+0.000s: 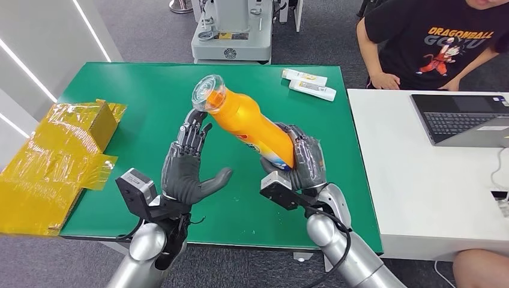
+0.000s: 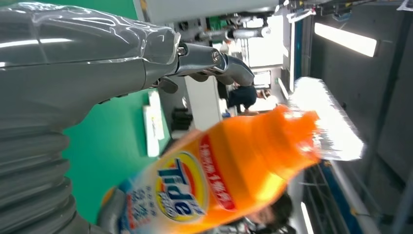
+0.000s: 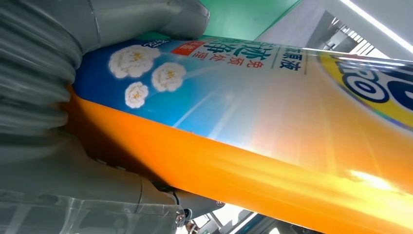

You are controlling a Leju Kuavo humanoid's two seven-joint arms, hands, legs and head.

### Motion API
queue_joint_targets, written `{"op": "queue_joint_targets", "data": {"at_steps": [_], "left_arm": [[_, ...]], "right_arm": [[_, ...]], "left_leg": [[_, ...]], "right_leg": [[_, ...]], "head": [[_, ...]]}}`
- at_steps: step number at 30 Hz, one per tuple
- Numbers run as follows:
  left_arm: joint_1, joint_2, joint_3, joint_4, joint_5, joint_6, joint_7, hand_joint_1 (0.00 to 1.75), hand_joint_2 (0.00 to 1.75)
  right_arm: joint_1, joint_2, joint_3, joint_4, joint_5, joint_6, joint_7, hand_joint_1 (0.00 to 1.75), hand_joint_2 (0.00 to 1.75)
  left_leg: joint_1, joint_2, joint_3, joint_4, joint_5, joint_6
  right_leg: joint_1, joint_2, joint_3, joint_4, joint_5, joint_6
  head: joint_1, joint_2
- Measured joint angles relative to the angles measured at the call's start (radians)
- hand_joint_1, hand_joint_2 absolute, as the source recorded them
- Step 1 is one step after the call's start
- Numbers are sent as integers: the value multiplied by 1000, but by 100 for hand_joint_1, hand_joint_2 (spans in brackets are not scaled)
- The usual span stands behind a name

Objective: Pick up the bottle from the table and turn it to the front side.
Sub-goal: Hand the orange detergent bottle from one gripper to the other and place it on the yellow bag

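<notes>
My right hand (image 1: 304, 161) grips the lower end of an orange Tide detergent bottle (image 1: 249, 125) and holds it above the green table (image 1: 144, 90), tilted with its clear cap (image 1: 208, 94) up and to the left. In the right wrist view the bottle's blue and orange label (image 3: 234, 97) lies against the hand (image 3: 73, 146). My left hand (image 1: 189, 168) stands upright just left of the bottle, fingers spread, its fingertips (image 1: 193, 123) close under the cap; whether they touch it I cannot tell. The left wrist view has the bottle (image 2: 219, 175) lying beyond the left hand (image 2: 87, 73).
A yellow-taped box (image 1: 60, 150) sits at the table's left edge. Two white tubes (image 1: 309, 84) lie at the far right corner. A white table (image 1: 420, 180) with a laptop (image 1: 462, 117) adjoins on the right, where a person (image 1: 432, 42) sits. A grey machine base (image 1: 231, 36) stands behind.
</notes>
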State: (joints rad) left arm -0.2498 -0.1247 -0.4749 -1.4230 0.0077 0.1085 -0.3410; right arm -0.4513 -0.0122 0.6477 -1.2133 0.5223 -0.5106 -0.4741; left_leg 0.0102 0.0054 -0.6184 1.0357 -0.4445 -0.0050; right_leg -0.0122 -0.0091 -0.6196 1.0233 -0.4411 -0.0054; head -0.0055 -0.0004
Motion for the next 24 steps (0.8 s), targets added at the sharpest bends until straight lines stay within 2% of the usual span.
{"op": "queue_joint_targets", "data": {"at_steps": [13, 24], "left_arm": [[-10, 0, 25, 74, -22, 12, 0, 0, 175], [-10, 1, 35, 93, -1, 17, -9, 0, 175]], "right_arm": [[-1, 1, 53, -90, -47, 78, -9, 175, 175], [-5, 24, 105, -57, -111, 114, -28, 175, 175]], "left_leg": [[0, 0, 0, 0, 0, 0], [0, 0, 0, 0, 0, 0]], "right_leg": [[0, 0, 0, 0, 0, 0], [0, 0, 0, 0, 0, 0]], "head": [[0, 0], [0, 0]]}}
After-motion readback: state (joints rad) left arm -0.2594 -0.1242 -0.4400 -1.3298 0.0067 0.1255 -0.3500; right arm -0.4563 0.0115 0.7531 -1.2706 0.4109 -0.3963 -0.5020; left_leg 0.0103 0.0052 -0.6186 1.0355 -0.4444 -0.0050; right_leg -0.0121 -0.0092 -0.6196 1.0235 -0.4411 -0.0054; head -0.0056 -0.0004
